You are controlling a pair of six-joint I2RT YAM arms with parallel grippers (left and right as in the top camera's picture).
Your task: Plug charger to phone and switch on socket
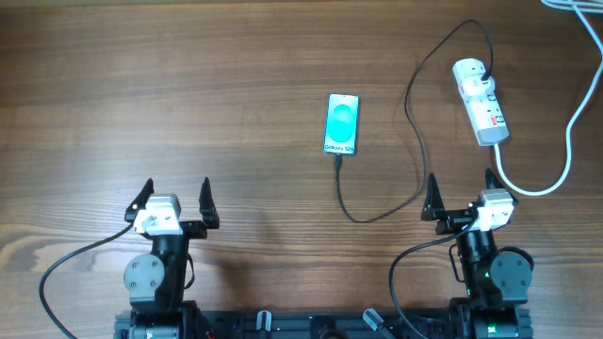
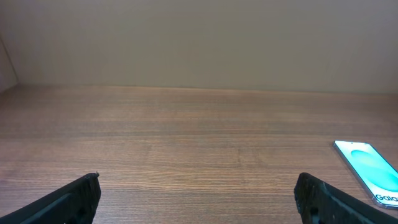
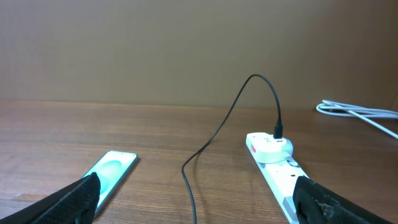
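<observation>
The phone (image 1: 341,123) lies on the counter (image 1: 188,85), ahead-left of the right gripper (image 1: 461,184) and ahead-right of the left gripper (image 1: 177,188). The socket (image 1: 480,113) lies ahead of the right gripper. The charger (image 1: 338,179) runs from the socket, past that gripper's left, to the phone's near edge.

In front of me is a big brown wooden table (image 1: 188,94) with long lines in it. Behind it I see a plain tan wall (image 2: 199,37). The light is soft.
</observation>
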